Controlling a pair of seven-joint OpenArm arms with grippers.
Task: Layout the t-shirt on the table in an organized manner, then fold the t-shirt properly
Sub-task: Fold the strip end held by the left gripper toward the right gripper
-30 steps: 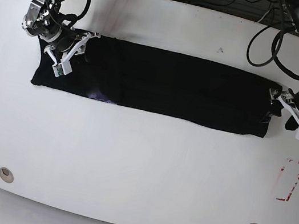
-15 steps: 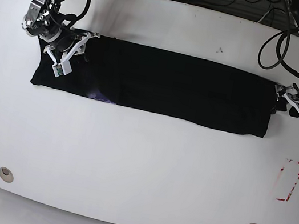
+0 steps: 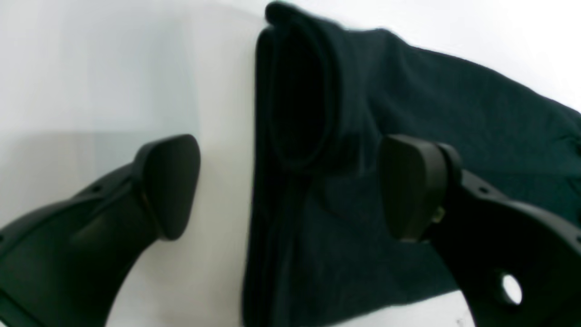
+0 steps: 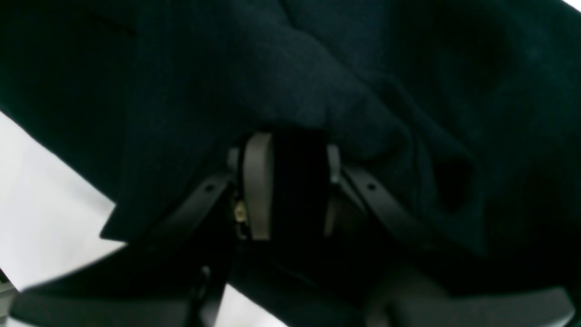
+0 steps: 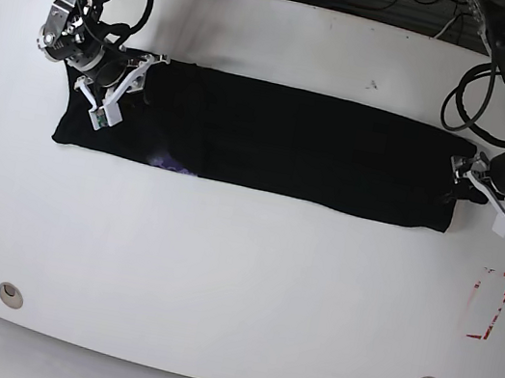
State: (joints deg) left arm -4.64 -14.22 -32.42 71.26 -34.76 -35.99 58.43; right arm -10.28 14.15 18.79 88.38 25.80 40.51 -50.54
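T-shirt (image 5: 300, 144): folded band on tabletop (image 5: 218, 271). Left tool (image 5: 484, 191): spread, now returned astride the hem. Right tool (image 4: 290, 181): apparently pinching cloth. End fold pending.

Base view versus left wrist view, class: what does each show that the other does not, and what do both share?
Only the base view shows the whole table, its red-and-white tape mark, and the right gripper clamped on the shirt's far end. Only the left wrist view shows the open sleeve-like tube at the shirt's edge. Both show the black t-shirt and the open left gripper straddling its end.
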